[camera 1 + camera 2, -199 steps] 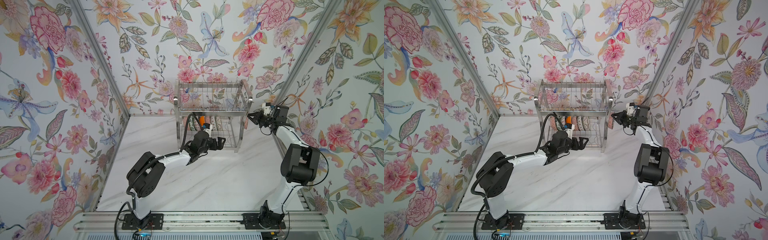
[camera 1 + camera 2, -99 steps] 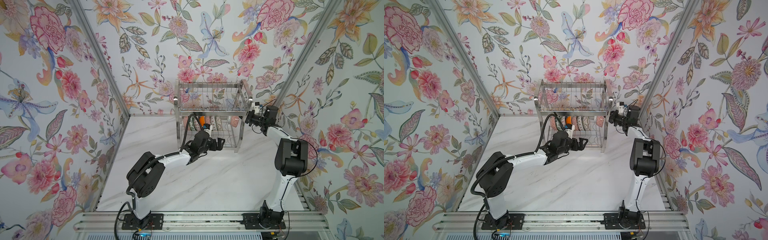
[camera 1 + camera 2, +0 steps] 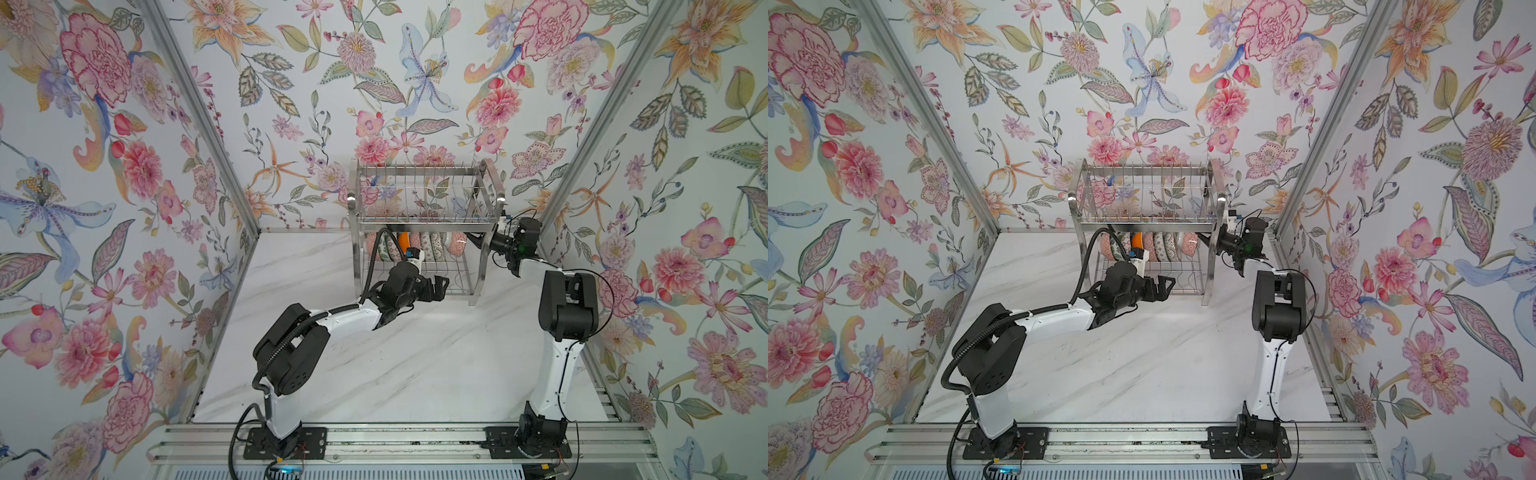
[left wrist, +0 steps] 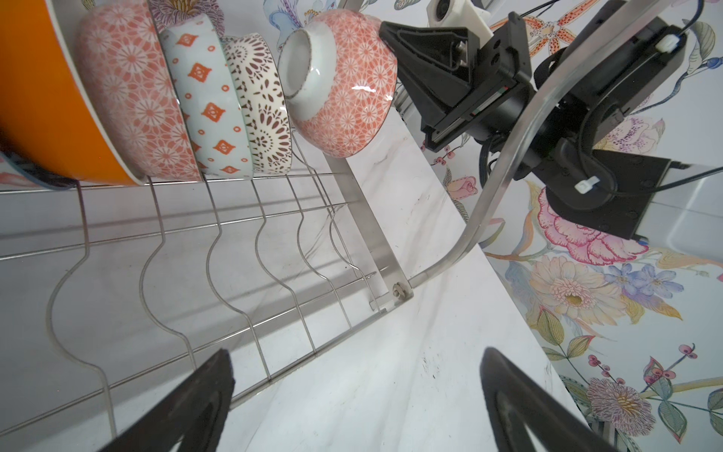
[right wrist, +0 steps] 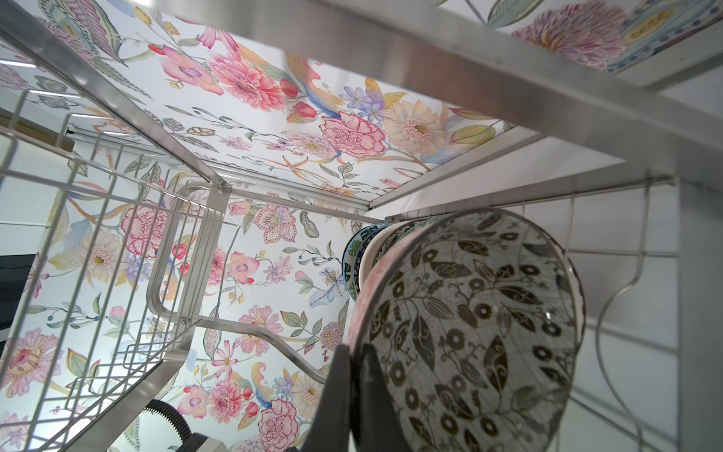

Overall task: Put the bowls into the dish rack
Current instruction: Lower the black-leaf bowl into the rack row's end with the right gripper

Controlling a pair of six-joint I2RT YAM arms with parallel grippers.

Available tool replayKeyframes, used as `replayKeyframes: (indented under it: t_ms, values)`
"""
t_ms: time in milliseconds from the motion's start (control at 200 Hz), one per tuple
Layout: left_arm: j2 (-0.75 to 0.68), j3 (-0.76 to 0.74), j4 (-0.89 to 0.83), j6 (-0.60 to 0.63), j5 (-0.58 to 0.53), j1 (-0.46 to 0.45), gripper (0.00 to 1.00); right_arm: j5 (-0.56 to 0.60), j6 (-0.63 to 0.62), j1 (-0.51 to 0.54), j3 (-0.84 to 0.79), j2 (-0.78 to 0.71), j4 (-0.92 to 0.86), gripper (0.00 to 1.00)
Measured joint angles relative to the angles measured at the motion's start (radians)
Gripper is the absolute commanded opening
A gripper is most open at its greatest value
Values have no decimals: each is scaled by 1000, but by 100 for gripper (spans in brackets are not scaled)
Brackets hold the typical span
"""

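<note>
The right gripper (image 3: 473,240) pinches the rim of the coral bowl (image 4: 344,101) at the end of the lower row in the dish rack (image 3: 415,227), while the left gripper (image 3: 439,286) hangs spread and empty

Both top views bright, even, sharp; faint shadows on the table (image 3: 415,374) in front of the rack (image 3: 415,226). Left wrist: small glare spots on the pink bowl (image 4: 344,94) at the rack's end. Right wrist: softer, that bowl's near rim blurred

The orange bowl (image 4: 39,98) runs off the edge, and the leaf-patterned bowl (image 5: 469,332) mostly hides the other bowls (image 5: 354,254)
</note>
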Motion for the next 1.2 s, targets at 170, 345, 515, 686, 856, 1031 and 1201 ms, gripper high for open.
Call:
replayKeyframes:
  t_ms: [170,345,515,686,856,1031,1201]
  values:
    - [-4,-1,-2,4,-5,0,99,2,40,6,0,27,47,0]
    - [-6,-6,-6,11,-5,0,99,4,84,7,0,34,111,0]
    - [-6,-6,-12,11,-5,0,99,5,140,8,0,70,201,0]
    - [-6,-9,-18,11,-13,0,99,23,182,14,-6,110,227,0]
    - [-10,-12,-21,11,-23,0,99,37,200,24,-9,119,249,0]
    - [-19,-14,-26,12,-24,0,99,64,199,26,-14,120,255,0]
    - [-23,-20,-26,14,-27,0,99,85,179,23,-31,121,242,0]
